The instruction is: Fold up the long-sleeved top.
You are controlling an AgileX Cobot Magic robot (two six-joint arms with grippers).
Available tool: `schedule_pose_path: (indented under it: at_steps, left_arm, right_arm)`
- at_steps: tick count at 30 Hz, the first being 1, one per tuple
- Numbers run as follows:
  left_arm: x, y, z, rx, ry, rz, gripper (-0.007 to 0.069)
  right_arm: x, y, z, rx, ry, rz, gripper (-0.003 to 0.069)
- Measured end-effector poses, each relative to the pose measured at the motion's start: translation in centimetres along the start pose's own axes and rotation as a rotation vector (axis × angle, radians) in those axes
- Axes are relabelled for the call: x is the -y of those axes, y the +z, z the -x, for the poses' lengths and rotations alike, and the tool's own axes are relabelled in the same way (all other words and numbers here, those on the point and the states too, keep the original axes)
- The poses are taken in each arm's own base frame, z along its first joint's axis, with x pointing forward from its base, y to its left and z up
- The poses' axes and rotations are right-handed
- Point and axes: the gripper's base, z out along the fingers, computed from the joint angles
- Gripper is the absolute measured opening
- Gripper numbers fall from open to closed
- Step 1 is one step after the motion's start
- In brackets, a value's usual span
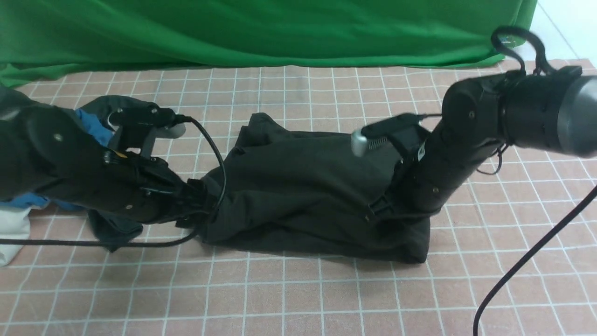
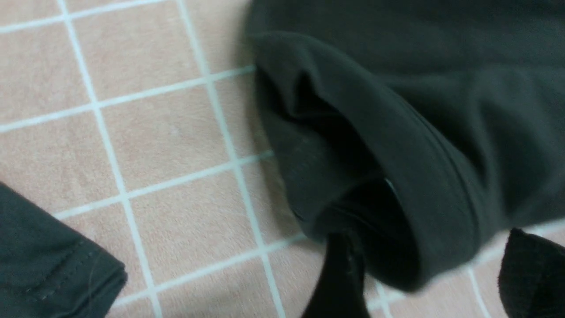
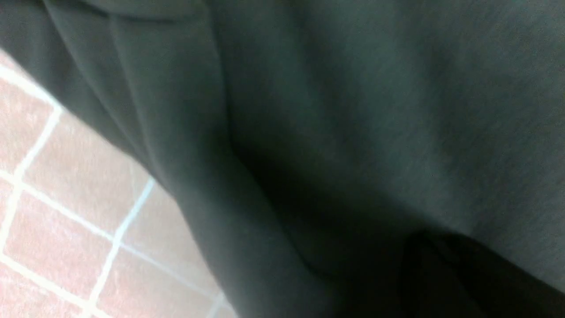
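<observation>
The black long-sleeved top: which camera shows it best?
The front view: the soft black long-sleeved top lies there as one whole bundle on the pink checked cloth, between both arms. The left wrist view shows only one folded part of it; the right wrist view only blurred dark fabric.

Camera layout: one fixed front view, two wrist views.
The front camera looks forward and down over the checked cloth (image 1: 298, 289); both wrist cameras sit very close to the black top (image 1: 298, 196), which all three views share.

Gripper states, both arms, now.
Left gripper: open, jaws astride a fold of the long-sleeved top.
Right gripper: nearly closed; fingers on that cloth.
</observation>
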Motion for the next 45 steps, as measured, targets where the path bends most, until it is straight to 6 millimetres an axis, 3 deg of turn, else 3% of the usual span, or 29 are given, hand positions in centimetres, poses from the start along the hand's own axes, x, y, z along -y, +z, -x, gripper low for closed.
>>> schedule_pose_path:
  at_steps: [8,15,20,24,29,37,45]
  left_arm:
    - [-0.6,2.9,0.0,-0.005,-0.179,-0.005,0.0586]
    - [-1.0,4.3,-0.1,-0.006,-0.234,0.002,0.0595]
    - [-0.2,2.9,0.1,-0.019,-0.215,-0.049,0.0595]
    - [0.0,0.8,1.5,0.105,-0.193,-0.036,0.0595]
    - [-0.4,0.7,2.3,0.181,-0.186,0.006,0.0595]
    - [-1.4,5.9,0.2,-0.019,-0.219,0.010,0.0593]
    - [-1.6,6.2,0.5,-0.013,-0.222,0.015,0.0567]
  right_arm:
    - [0.0,0.0,-0.1,0.003,0.002,0.000,0.0100]
    - [0.0,0.0,0.0,0.010,0.001,0.001,0.0099]
    - [0.0,0.0,0.0,0.007,-0.012,0.001,0.0099]
    - [0.0,0.0,0.0,0.014,-0.014,0.000,0.0099]
    - [0.0,0.0,0.1,0.018,-0.024,0.000,0.0099]
    - [0.0,0.1,0.1,0.030,-0.029,-0.001,0.0099]
    - [0.0,0.1,0.2,0.036,-0.035,-0.002,0.0098]
